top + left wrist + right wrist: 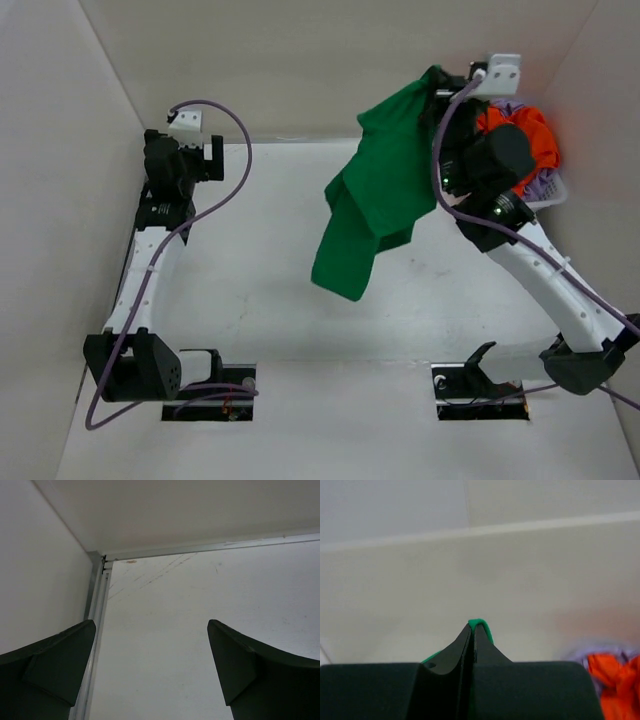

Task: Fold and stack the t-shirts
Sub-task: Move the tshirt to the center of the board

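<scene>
Hanging from a single pinched point, the green t-shirt (385,190) is up off the table (250,300) on the right side of the workspace. It is bunched and unfolded. In the overhead view its long axis runs from the held corner at the far right down and leftward to a loose, doubled-over end nearer the middle of the table. Whether that low end brushes the surface I cannot tell from above.

The right gripper (472,630) has its fingers pressed together on the cloth. The right wrist view shows only a thin loop of green poking out between the closed tips. The rest of the shirt therefore lies below and to the left of that gripper, draped in front of its arm.

Just behind and to the right of it, the orange t-shirt (525,135) and the lavender t-shirt (512,106) sit crumpled together in the white mesh basket (556,192) at the far right corner. Neither has been laid out yet.

The left gripper (151,625) is well apart from all of this, at the far left of the table. Its fingers are spread wide with nothing between them, and only bare surface and the corner frame are in its view.

My reading is that the task is at its start, with the first shirt drawn out and needing to be spread flat. The next move seems to turn on the shirt's free lower end, which points toward the left arm and is the part nearest to it. A second grasp there could stretch the cloth along its length. Held at one point only, the fabric may twist or fold on itself as it comes down.
</scene>
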`<action>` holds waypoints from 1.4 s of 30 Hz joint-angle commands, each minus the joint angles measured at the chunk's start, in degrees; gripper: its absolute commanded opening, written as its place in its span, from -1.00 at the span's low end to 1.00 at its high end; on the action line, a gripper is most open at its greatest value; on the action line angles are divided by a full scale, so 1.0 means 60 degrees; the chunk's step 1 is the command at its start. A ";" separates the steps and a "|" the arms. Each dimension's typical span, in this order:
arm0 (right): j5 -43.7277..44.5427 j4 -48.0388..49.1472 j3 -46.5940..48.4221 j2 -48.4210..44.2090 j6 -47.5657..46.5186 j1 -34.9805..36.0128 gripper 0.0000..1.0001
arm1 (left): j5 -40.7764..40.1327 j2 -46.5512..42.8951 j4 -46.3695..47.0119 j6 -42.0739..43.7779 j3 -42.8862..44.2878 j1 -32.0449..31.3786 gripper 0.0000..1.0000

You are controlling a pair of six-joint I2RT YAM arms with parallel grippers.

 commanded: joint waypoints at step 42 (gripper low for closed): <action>-0.3436 -0.2410 -0.8143 0.2368 0.8880 0.0425 0.01 | 0.3173 0.1154 -0.4680 0.1486 -0.2886 -0.6946 0.24</action>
